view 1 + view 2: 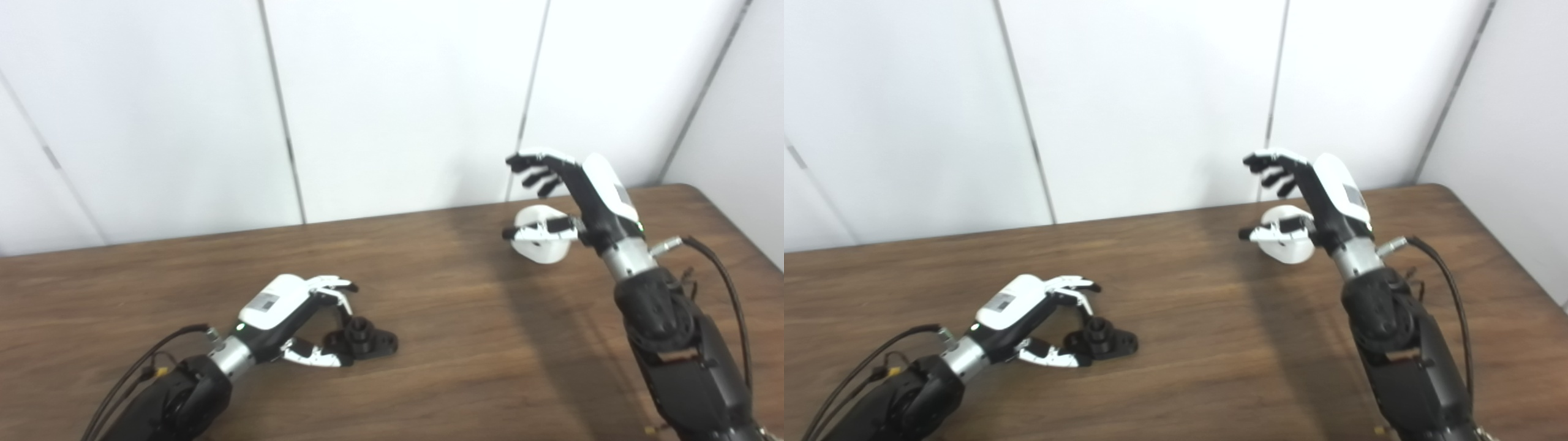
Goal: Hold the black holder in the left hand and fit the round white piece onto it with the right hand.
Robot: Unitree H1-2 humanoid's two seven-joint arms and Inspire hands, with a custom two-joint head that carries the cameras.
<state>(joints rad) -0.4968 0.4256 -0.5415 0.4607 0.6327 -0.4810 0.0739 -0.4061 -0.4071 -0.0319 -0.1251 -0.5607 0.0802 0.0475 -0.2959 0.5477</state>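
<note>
- Left hand (pixel 294 312), lower left of frame, is lying low on the table (pixel 465 343), fingers loosely spread around the black holder (pixel 364 340); a firm grip cannot be confirmed.
- Right hand (pixel 576 196), upper right, is hanging open above the white piece (pixel 539 236), thumb crossing in front; contact unclear.

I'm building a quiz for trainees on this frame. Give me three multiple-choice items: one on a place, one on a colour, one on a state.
1. Where is the black plastic holder?
A. On the brown wooden table, at the left hand
B. Raised by the right hand
C. Against the wall

2. What colour is the round piece?
A. Black
B. White
C. Red

3. What state is the right hand in?
A. Clenched in a fist
B. Fingers spread, gripping nothing
C. Resting flat on the table

A: the holder lies on the wood by the left fingers.
B: the round piece is white.
B: fingers and thumb stand apart.
</note>
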